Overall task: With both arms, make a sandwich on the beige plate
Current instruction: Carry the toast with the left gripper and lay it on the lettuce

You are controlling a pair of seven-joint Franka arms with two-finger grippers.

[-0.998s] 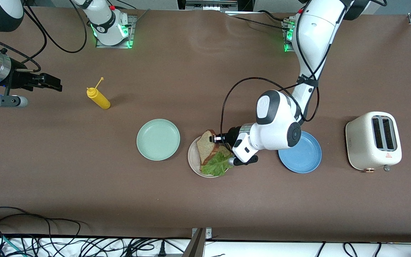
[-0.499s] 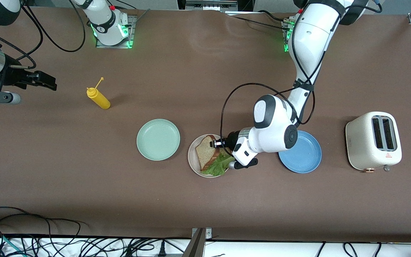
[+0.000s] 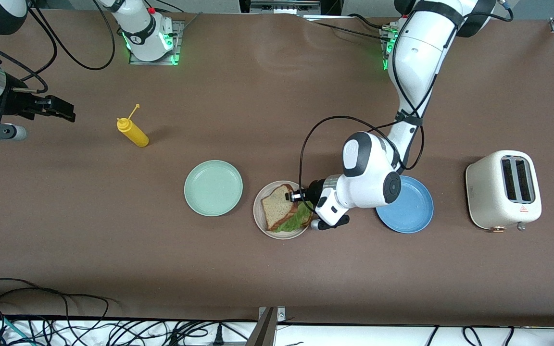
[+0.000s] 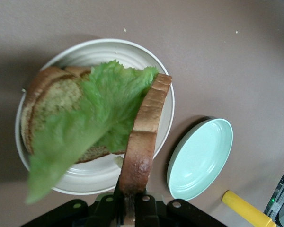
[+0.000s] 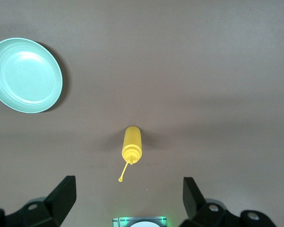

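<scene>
Sandwich [image 3: 284,213] sits on the speckled beige plate [image 3: 259,215]: grainy brown slice at the bottom, ruffled lettuce [image 4: 92,124] draped over it. My left gripper [image 3: 297,195] is right over it, clamped on the crust of the top slice [image 4: 143,135], which I've got tilted on edge. Just past that is the smooth mint plate [image 3: 213,188]. Right gripper [image 5: 128,201] hangs wide open, waiting over the yellow squeeze bottle [image 5: 131,144].

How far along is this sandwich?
Nearly built: bottom slice and lettuce lie on the beige plate. The left end effector grips the top slice by its edge, tilted over them; it has to lie flat and be released. The right end effector waits, open.
</scene>
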